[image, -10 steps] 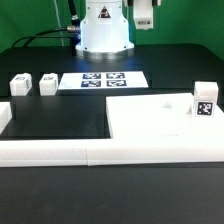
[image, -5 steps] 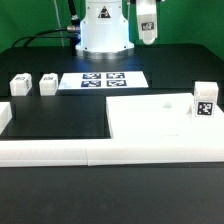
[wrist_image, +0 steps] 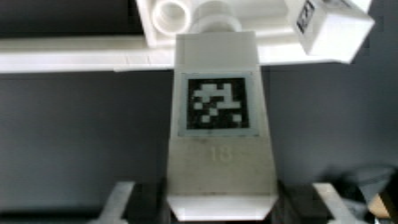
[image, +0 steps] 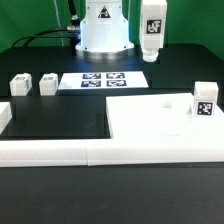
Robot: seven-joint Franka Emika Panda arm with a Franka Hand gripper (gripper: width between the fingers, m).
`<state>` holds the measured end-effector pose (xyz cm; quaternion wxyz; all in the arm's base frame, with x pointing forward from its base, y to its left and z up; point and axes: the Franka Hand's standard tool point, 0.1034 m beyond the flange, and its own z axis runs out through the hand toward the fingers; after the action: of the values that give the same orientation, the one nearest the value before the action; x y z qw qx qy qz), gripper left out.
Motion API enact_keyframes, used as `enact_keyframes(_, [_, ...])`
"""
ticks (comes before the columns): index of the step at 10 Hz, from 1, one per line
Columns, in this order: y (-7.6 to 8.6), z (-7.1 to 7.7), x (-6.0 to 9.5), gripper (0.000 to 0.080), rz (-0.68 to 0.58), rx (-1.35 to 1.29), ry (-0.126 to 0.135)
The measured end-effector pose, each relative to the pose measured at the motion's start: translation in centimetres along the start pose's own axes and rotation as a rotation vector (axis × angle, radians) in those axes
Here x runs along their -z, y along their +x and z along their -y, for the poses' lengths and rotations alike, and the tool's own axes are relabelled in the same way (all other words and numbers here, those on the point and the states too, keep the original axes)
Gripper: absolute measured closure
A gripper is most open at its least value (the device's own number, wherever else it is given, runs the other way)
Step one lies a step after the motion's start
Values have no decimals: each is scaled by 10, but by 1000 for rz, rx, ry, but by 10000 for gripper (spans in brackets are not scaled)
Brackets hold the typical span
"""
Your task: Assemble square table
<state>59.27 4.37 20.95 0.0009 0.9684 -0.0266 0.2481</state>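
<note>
**Leg pinched in gripper, up in the air over table's far side**

Held leg (image: 152, 30) hangs upright, clear of the table (image: 60, 120), over its far edge. In the exterior view it is just to the right of the robot base (image: 104, 30), w/ its b&w tag facing the camera. In the wrist view the gripper (wrist_image: 226, 203) has both fingers (wrist_image: 125, 203) pressed onto opposite sides of the held leg's near end, i.e. pinching it. The leg's tagged face runs away from the cam. The gripper itself is cut off by the exterior view's top edge.

Tabletop slab (image: 140, 125) lies flat on the table's near part toward the exterior view's right, its front edge against the front rail (image: 100, 153). Standing leg (image: 205, 100) is upright on the slab at its far corner on the exterior view's right, tag facing the cam. It also shows large and fairly clear in the wrist view, past the held leg's far end.

One loose leg (image: 20, 85) and a second loose leg (image: 47, 82) sit side by side on the table near its edge on the exterior view's left, well apart from the slab. Marker board (image: 103, 78) lies flat just to their right, in front of the robot base. Side rail (image: 4, 115) lies along the table's edge on the exterior view's left and meets the front rail at the near corner.
</note>
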Motion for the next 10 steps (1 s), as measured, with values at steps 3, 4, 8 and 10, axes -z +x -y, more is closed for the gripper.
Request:
enact_keyframes(3, [-4, 6, -3, 514, -94, 17, 28])
enact_keyframes(4, [-1, 1, -5, 514, -112, 31, 24])
enact_keyframes(8, [-5, -26, -38, 514, -156, 59, -19])
enact_keyframes(10, [-11, -32, -52, 514, -141, 73, -30])
